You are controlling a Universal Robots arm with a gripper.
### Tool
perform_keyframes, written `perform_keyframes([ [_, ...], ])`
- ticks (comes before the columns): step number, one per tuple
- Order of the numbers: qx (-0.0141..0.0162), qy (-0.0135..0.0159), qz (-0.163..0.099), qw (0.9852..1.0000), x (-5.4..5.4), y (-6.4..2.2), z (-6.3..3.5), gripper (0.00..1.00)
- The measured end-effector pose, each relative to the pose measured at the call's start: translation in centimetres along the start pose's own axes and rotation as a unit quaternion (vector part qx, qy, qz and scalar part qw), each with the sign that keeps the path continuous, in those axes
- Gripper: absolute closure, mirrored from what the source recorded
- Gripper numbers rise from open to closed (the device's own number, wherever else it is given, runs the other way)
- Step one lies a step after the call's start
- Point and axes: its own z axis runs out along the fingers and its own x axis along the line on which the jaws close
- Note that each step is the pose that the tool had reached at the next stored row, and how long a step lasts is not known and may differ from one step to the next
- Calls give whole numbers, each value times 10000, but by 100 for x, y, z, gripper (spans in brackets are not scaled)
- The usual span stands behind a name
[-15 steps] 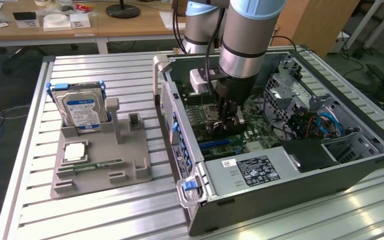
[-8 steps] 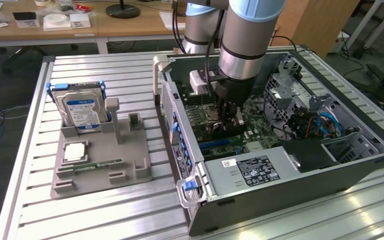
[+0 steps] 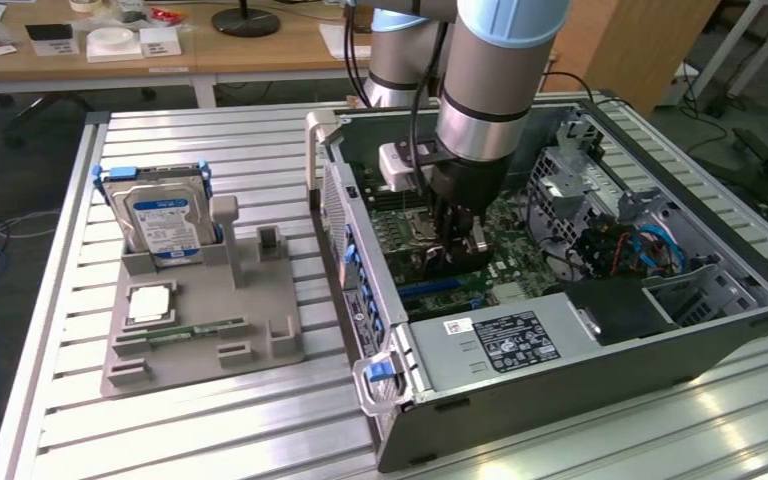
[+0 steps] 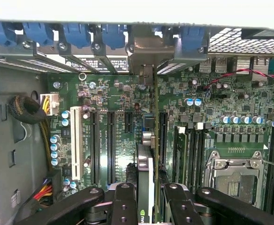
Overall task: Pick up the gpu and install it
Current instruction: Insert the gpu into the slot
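**GPU held on edge over the motherboard, inside the open case**

From my station I see the arm reaching down into the open computer case (image 3: pixel 704 300), which lies on its side on the slatted metal table (image 3: pixel 224 430). The gripper (image 3: pixel 458 245) is low inside the case, just above the green motherboard (image 4: pixel 109 93).

In the wrist view the two black fingers (image 4: pixel 123 201) stand narrow and are closed on the gpu (image 4: pixel 145 173). The card is held on its edge, so I see mainly its thin side running away from the camera toward the rear wall of the case, where the row of blue slot clips (image 4: pixel 76 35) sits. The card is in line with the motherboard's long black expansion slots (image 4: pixel 111 145), and it stands between these slots and the memory slots (image 4: pixel 193 159) beside the processor socket (image 4: pixel 235 176). I cannot tell whether its lower edge already touches a slot or is a little above it.

On the exterior view's left, well apart from the case, a grey holder tray (image 3: pixel 271 310) stands on the table. A silver hard drive with a blue label (image 3: pixel 164 220) stands upright in it, and a narrow green memory stick (image 3: pixel 197 330) stands on its long edge near the front of the tray
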Motion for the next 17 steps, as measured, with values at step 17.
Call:
perform_keyframes([
  [17, -12, -3, 0, 10000, -1, -5, 3, 73],
])
